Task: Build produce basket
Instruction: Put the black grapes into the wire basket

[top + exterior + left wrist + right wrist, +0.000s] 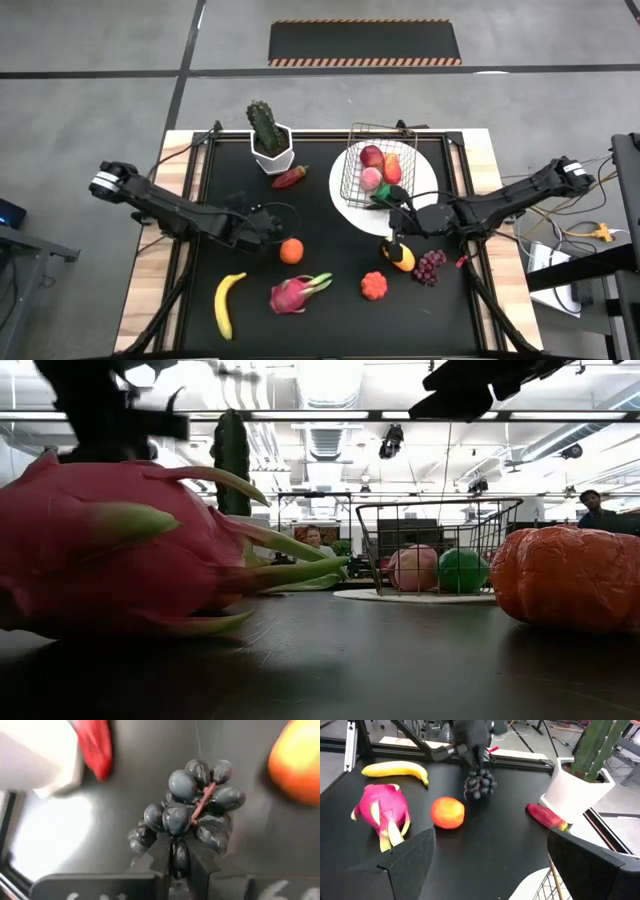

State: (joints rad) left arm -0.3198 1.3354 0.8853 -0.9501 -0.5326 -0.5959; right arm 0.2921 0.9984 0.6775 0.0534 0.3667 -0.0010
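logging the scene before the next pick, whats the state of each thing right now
left claw, shut on the dark grapes
right claw, open, empty, by the mango
basket, upright on the white plate, partly filled
banana, loose on the mat
dragon fruit, loose on the mat
orange, loose on the mat
cactus, upright in its pot
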